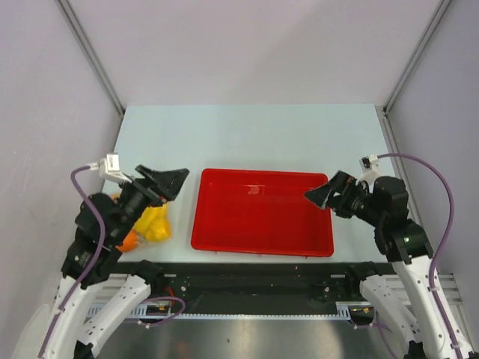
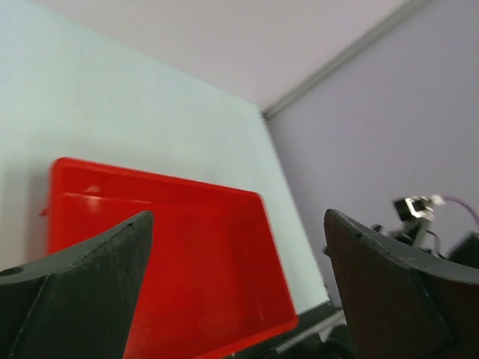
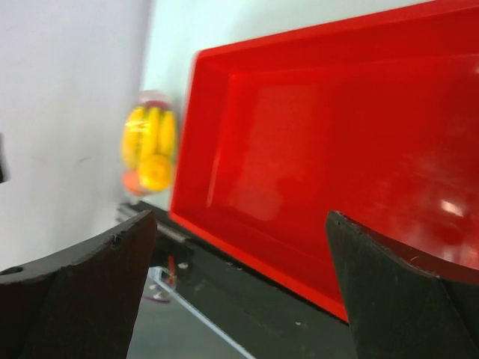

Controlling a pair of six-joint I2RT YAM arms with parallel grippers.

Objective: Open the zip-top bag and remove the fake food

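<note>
The zip-top bag (image 1: 159, 221) lies on the table left of the red tray, half hidden under my left arm. Through its clear plastic the fake food (image 1: 152, 229) shows as yellow fruit with an orange piece (image 1: 128, 241) beside it. In the right wrist view the bag (image 3: 150, 148) is a blurred bundle of yellow and orange past the tray's left end. My left gripper (image 1: 174, 182) hovers open above the gap between bag and tray, jaws wide and empty (image 2: 238, 217). At the tray's right end my right gripper (image 1: 314, 191) is open too, holding nothing (image 3: 239, 215).
A red rectangular tray (image 1: 262, 242) sits in the middle of the pale table; its rim shows in both wrist views (image 2: 150, 178) (image 3: 224, 56). A black rail (image 1: 247, 278) runs along the near table edge. Grey walls close in both sides and the back.
</note>
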